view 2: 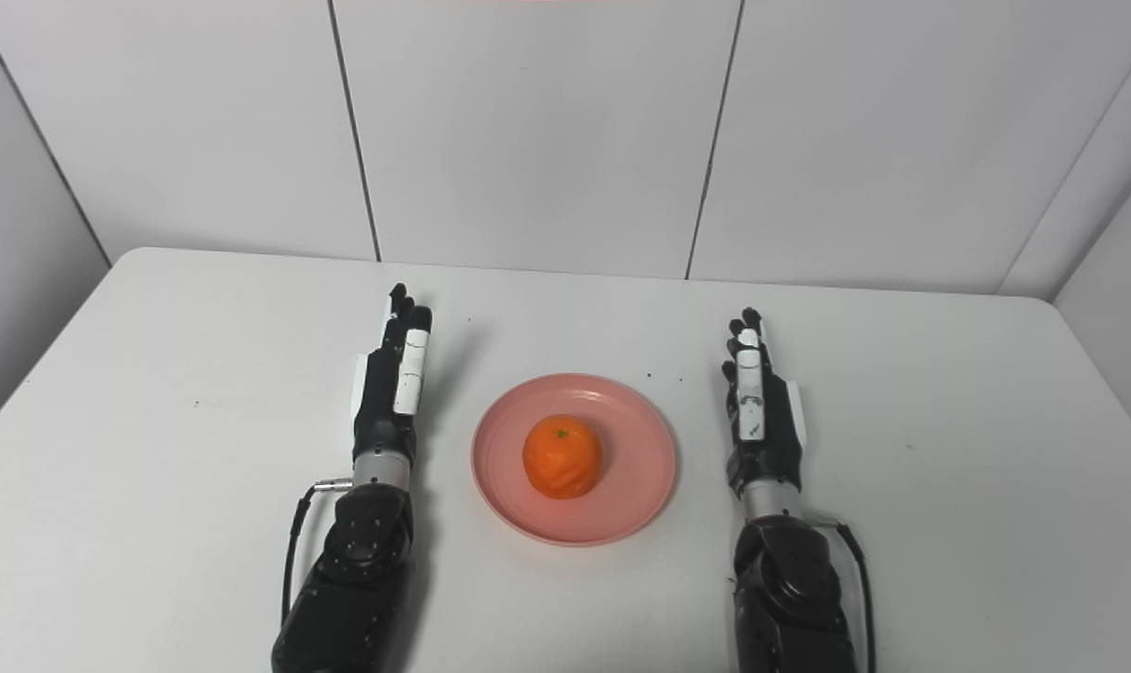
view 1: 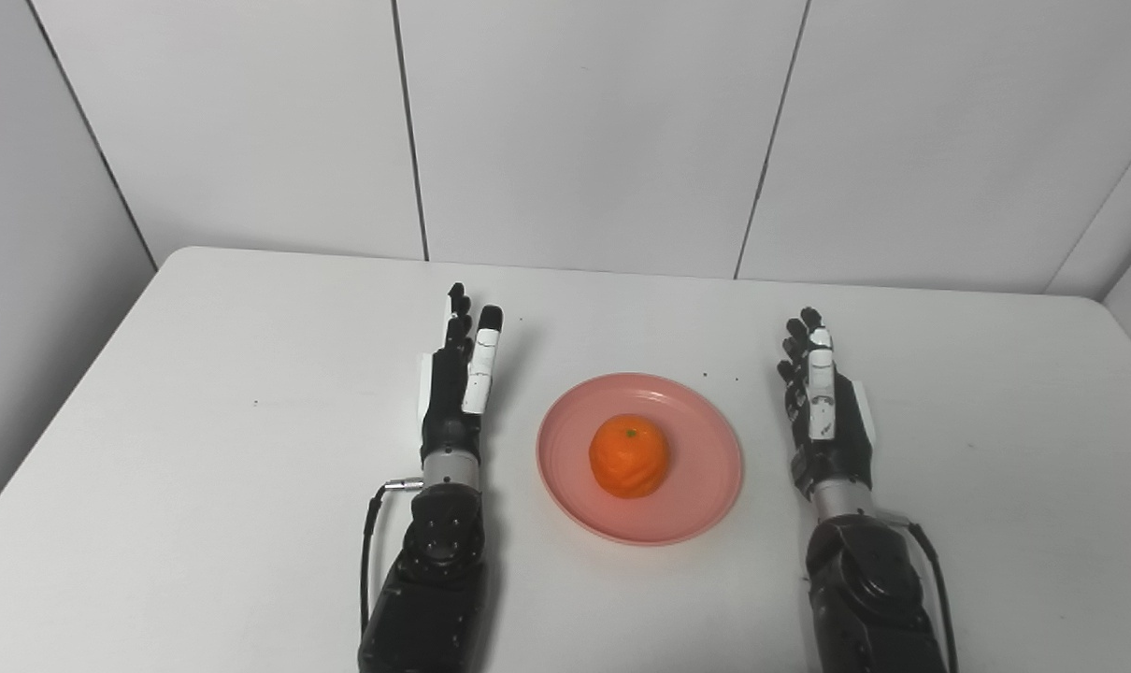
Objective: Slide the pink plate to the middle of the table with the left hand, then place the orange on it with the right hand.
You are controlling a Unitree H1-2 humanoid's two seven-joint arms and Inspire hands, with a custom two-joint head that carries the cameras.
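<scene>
White bench [view 1: 201, 486], pale panelled wall behind; nearest the camera both forearms come in from the bottom edge, and between them the pink plate [view 1: 706, 486] sits about mid-bench with the orange [view 1: 629, 455] resting at its centre, stem end up. Left hand [view 1: 458, 388] lies just off the plate's 9 o'clock, right hand [view 1: 823, 411] near its 3 o'clock, both clear of the rim, fingers straight, released, pointing toward 12 o'clock, holding nothing. Judgement: both steps look done; the next move calls for nothing beyond keeping the hands clear.
</scene>
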